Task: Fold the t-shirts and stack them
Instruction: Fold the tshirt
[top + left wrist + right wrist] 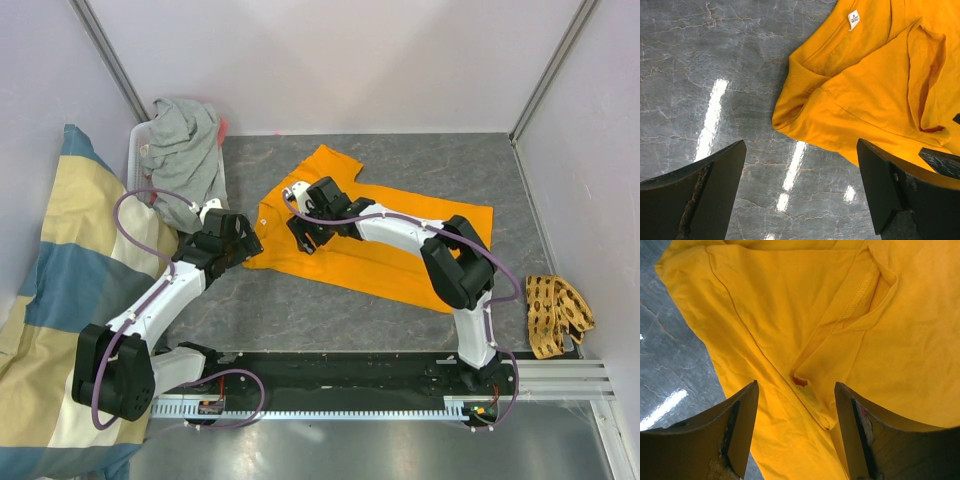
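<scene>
Grey marbled tabletop (330, 310) boxed in by pale walls (330, 60), with metal posts (545, 70) up the back corners and a black-and-silver rail (330, 405) along the near edge. At the back left corner, a white basket (133, 150) heaped with the grey t-shirt (185, 140), crumpled and spilling over the rim. Just behind the grey cloth, a sliver of something red, too small to tell. Draped along the left side, a large cream-and-blue blocked cloth (50, 260). Far right by the wall, a small tan woven piece (555, 312), well apart from everything else.

Mid-table, the orange t-shirt (400, 250), spread roughly flat, neck end to the left, one sleeve poking toward the back wall, hem to the right. In the left wrist view, collar with a white tag (854, 19) facing up, a sleeve folded over the chest beside it.

Left gripper (248, 243) low at the shirt's left edge, jaws spread fully wide, holding nothing; only bare marble and the shirt's shoulder edge showing between the fingers. Right gripper (303, 232) down over the shirt near the collar, jaws partly apart, straddling a raised fold of orange fabric and a stitched sleeve hem, fingertips on either side of the fold and not pinched on it.
</scene>
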Controlling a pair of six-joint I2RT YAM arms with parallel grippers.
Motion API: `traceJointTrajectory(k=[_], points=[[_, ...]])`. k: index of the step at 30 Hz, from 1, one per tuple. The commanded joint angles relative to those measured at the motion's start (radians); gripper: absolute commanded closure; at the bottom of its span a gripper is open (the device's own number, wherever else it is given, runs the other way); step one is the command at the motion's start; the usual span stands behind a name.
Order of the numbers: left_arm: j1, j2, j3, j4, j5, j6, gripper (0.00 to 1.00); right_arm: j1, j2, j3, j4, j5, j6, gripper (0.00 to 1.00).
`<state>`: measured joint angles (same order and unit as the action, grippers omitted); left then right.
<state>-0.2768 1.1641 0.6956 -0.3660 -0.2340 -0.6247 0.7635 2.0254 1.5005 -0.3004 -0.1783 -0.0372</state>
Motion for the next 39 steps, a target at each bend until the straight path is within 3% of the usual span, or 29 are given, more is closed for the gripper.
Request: traceJointTrajectory(k=[1,7,12,16,21,39], points=[[0.002,-0.021,-0.004,0.009,-0.014,0.0,0.0,0.0,0.027,0.041,0.009,0.003,-0.018,0.31],[0.002,-0.027,-0.008,0.006,-0.016,-0.001,0.0,0.0,0.038,0.035,0.007,0.011,-0.021,0.34],[0.002,-0.03,-0.011,0.004,-0.016,-0.001,0.0,0.0,0.038,0.033,0.007,0.02,-0.021,0.46],[0.002,-0.03,-0.01,0.002,-0.016,-0.003,0.0,-0.001,0.033,0.03,0.006,0.034,-0.021,0.66],[0.002,-0.027,-0.007,0.002,-0.013,0.0,0.0,0.0,0.024,0.026,0.006,0.046,-0.015,0.8],[0.002,-0.015,-0.016,0.004,-0.01,0.003,0.0,0.0,0.001,-0.023,0.03,0.246,0.117,0.84]])
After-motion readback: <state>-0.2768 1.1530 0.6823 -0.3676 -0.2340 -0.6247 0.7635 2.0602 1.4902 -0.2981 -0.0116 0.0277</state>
